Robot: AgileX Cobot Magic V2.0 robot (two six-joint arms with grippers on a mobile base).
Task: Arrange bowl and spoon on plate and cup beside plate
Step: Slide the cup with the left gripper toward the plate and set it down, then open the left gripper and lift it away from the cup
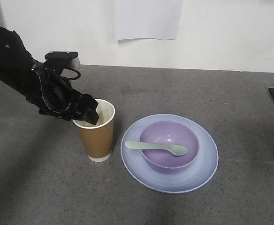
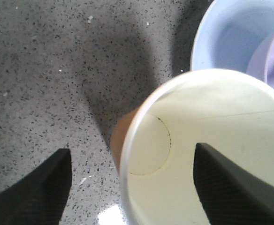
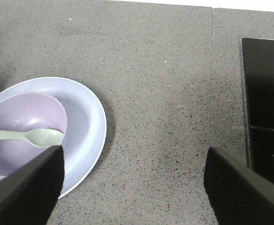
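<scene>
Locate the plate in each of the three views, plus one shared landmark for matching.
Exterior front view: the plate sits right of centre, low in the frame, under the bowl.
Left wrist view: top right corner, only an arc of the plate behind the cup.
Right wrist view: left edge, mid-height, plate partly cut off.
Shared landmark: the bowl, on the plate in all three.

The grey countertop (image 1: 212,98) lies bare behind and right of the plate (image 1: 207,161). Only a thin gap parts the plate from the cup (image 1: 97,136), whose far-left rim the left gripper (image 1: 91,112) straddles (one finger inside). A black panel (image 3: 266,103) bounds the far right.
</scene>
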